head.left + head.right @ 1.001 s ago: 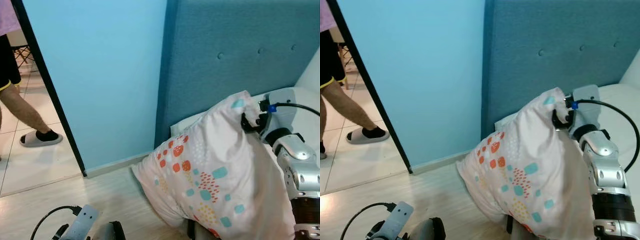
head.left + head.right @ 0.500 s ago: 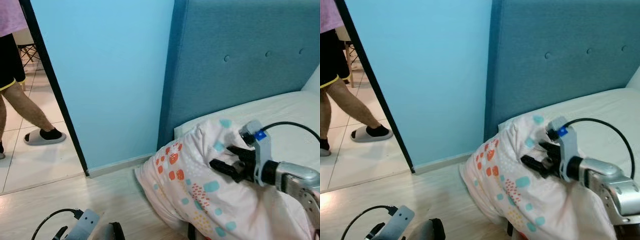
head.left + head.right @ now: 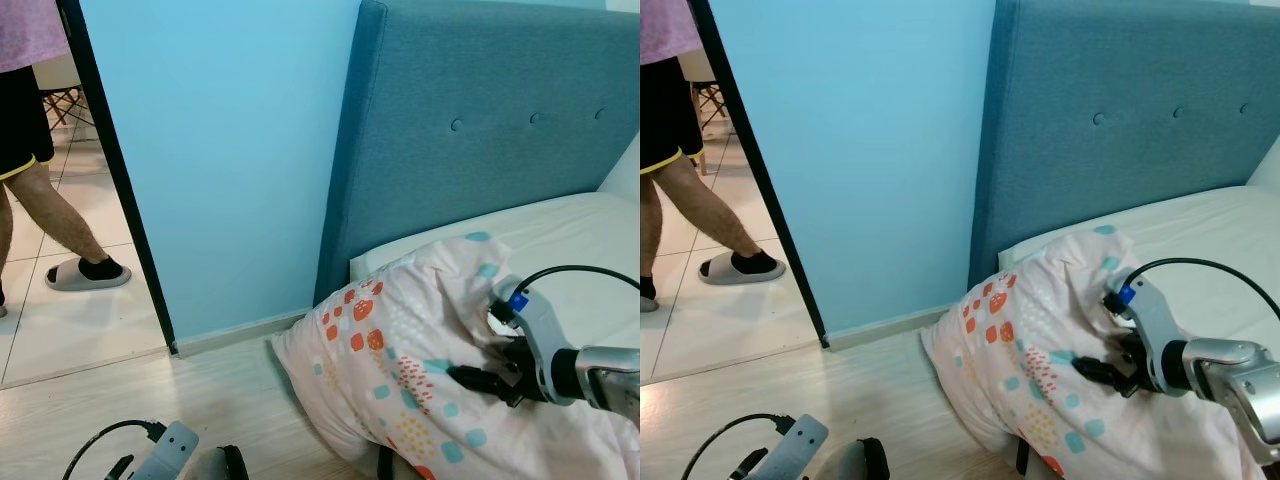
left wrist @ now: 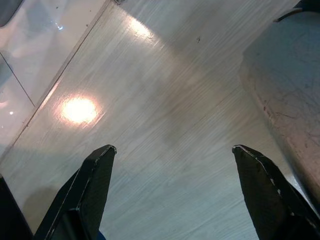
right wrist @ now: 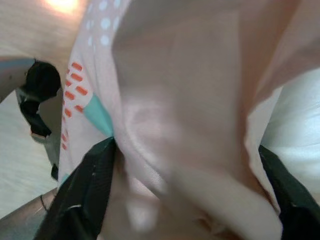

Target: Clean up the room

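So we're somewhere in the middle of this one, we'd say. The big white pillow with orange and teal spots (image 3: 420,380) is only partway up: its top end leans on the corner of the white mattress (image 3: 560,235), just below the teal padded headboard (image 3: 480,130), while its lower end sags down toward the pale wood floor (image 3: 150,400). Our right gripper (image 3: 485,379) is dug into the fabric around mid-pillow, and from the right wrist view its two black fingers (image 5: 82,192) are spread wide with a thick fold of pillowcase bunched between them, so it's more cradling than a tight pinch. What's left, as far as we can judge, is getting the whole thing properly onto the bed.

The left gripper (image 4: 172,192) hangs low over the floor, fingers wide apart and holding nothing.

Hard-to-see stuff: the bottom of the pillow is cut off by the frame edge, so we can't tell if it actually touches the floor. There's also a person's legs in black shorts and a grey slipper (image 3: 45,215) out in the doorway.
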`<state>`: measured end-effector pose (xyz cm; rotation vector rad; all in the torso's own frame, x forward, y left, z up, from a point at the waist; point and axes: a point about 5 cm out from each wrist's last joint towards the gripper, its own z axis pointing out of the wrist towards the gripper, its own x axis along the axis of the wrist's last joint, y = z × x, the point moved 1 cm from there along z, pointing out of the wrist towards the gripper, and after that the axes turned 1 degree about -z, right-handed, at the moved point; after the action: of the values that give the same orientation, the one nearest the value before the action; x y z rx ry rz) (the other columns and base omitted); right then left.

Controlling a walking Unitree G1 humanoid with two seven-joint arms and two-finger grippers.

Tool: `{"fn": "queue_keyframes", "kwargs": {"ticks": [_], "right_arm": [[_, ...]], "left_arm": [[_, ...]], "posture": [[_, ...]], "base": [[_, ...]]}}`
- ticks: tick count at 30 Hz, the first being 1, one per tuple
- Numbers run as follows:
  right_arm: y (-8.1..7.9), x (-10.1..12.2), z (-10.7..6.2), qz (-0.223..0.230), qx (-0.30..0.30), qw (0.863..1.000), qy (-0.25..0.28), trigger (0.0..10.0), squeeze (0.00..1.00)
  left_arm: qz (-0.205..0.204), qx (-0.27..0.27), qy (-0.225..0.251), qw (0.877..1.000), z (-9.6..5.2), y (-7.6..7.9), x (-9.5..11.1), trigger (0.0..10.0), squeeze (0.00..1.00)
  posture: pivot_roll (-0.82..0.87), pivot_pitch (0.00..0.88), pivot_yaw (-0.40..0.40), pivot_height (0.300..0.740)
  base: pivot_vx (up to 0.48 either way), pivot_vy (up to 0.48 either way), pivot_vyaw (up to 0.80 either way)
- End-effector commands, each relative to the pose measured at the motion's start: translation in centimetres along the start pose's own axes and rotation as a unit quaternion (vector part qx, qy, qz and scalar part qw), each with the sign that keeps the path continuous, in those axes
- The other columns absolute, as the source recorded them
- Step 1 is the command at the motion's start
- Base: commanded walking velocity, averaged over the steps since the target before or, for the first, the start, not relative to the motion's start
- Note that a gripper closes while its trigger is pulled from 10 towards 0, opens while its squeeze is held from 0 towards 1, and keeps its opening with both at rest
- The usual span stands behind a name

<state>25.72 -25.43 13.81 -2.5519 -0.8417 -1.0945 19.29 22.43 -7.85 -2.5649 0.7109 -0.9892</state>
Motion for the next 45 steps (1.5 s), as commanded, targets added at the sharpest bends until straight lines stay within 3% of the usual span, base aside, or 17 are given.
{"fn": "queue_keyframes", "kwargs": {"ticks": [1,5,14,17,22,24,25,30,33,45], "right_arm": [[-0.2,-1.4,0.9,0.026,0.005,0.999,-0.026,0.0,0.0],[-0.1,-2.0,1.7,0.045,-0.003,0.999,-0.031,0.0,0.0],[0.5,-1.3,2.1,0.044,-0.022,0.999,-0.008,0.0,0.0],[0.6,-0.4,2.1,0.038,-0.025,0.999,0.021,0.0,0.0],[1.2,2.8,1.9,0.054,-0.044,0.989,0.132,0.0,0.0],[1.2,2.8,1.9,0.054,-0.044,0.989,0.132,0.0,0.0],[1.6,4.6,1.7,0.073,-0.053,0.978,0.187,0.0,0.0],[1.8,5.8,1.5,0.068,-0.064,0.971,0.221,0.0,0.0],[2.1,7.3,1.0,0.072,-0.08,0.956,0.273,0.0,0.0],[2.2,8.5,0.8,0.072,-0.086,0.944,0.309,0.0,0.0]], "left_arm": [[0.006,-0.032,-0.008,0.999,-0.3,1.8,-0.5,10.0,0.0],[0.007,-0.032,-0.009,0.999,-0.3,1.8,-0.5,10.0,0.0],[0.008,-0.031,-0.007,0.999,-0.2,1.8,-0.4,10.0,0.0],[0.009,-0.031,-0.008,0.999,-0.3,1.8,-0.4,10.0,0.0],[0.01,-0.034,-0.01,0.999,-0.3,2.0,-0.5,10.0,0.0],[0.01,-0.034,-0.01,0.999,-0.3,2.0,-0.5,10.0,0.0],[0.007,-0.036,-0.009,0.999,-0.3,2.0,-0.5,10.0,0.0],[0.007,-0.037,-0.01,0.999,-0.3,2.0,-0.5,10.0,0.0],[0.006,-0.039,-0.013,0.999,-0.3,2.0,-0.6,10.0,0.0],[0.004,-0.043,-0.016,0.999,-0.3,2.2,-0.5,10.0,0.0]], "posture": [[-0.04,0.083,-0.048,0.43],[-0.04,0.082,-0.047,0.43],[-0.04,0.083,-0.045,0.43],[-0.04,0.083,-0.045,0.43],[-0.04,0.084,-0.044,0.43],[-0.04,0.084,-0.044,0.43],[-0.04,0.084,-0.044,0.43],[-0.04,0.084,-0.044,0.43],[-0.04,0.087,-0.042,0.445],[-0.04,0.085,-0.041,0.479]], "base": [[0.0,0.0,0.0],[0.0,0.0,0.0],[0.0,0.0,0.0],[0.0,0.0,0.0],[0.0,0.0,0.0],[0.0,0.0,0.0],[0.0,0.0,0.0],[0.0,0.0,0.0],[0.0,0.0,0.0],[0.0,0.0,0.0]]}}
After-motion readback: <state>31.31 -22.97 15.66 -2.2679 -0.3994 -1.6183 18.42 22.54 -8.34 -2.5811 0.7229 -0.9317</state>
